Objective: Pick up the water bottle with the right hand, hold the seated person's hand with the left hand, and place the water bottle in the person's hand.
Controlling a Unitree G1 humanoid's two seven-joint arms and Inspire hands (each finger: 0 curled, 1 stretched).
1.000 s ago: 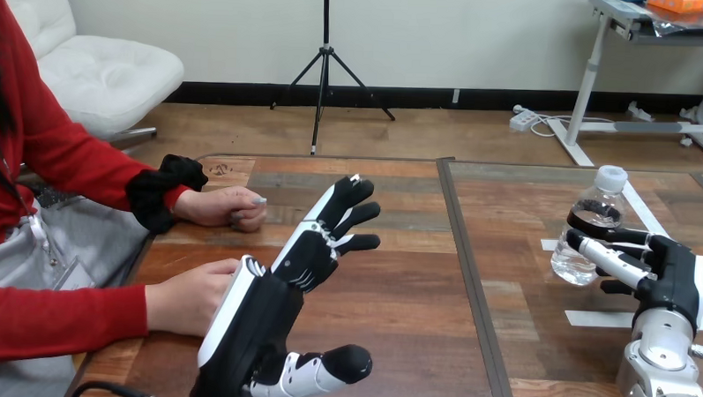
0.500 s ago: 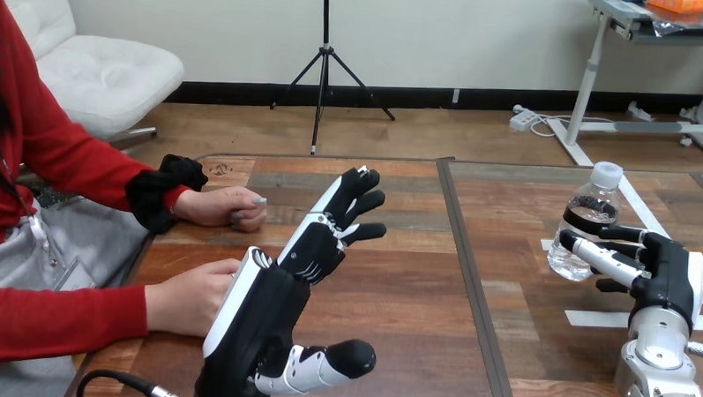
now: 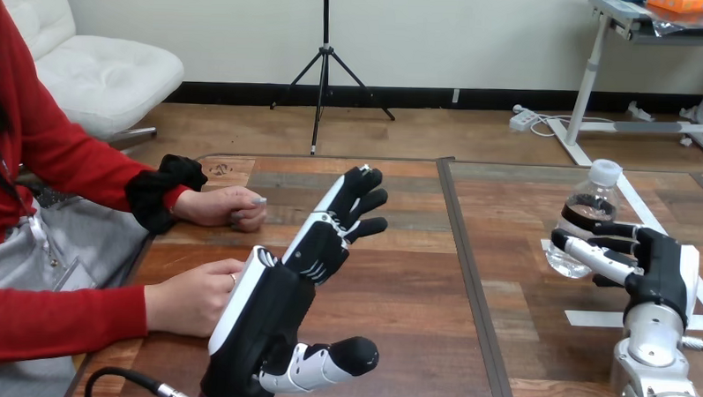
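The right hand's fingers are curled round the lower half of a clear plastic water bottle with a white cap, and the thumb lies across the near side, so the bottle sits firmly in that grasp. It stands well to the right of the dark seam that splits the wooden table, leaning a little with its cap away from the seam. Whether its base touches the table cannot be told. The right hand shows its black palm and white back shell, and its silver forearm comes up from the bottom edge, further from the seam than the bottle. White tape strips lie on the wood below the bottle.

On the other side of the seam, the left hand's fingers are straight and slightly fanned, pointing up and away and holding nothing. Its thumb sticks out toward the seam. The left hand stands on edge, its white shell turned away from the seam.

Just beyond that shell, further from the seam, is the person's nearer hand, resting palm down on the table. Whether the two touch cannot be told. The person's farther hand lies loosely closed on the table, apart from the left hand and well left of the seam.
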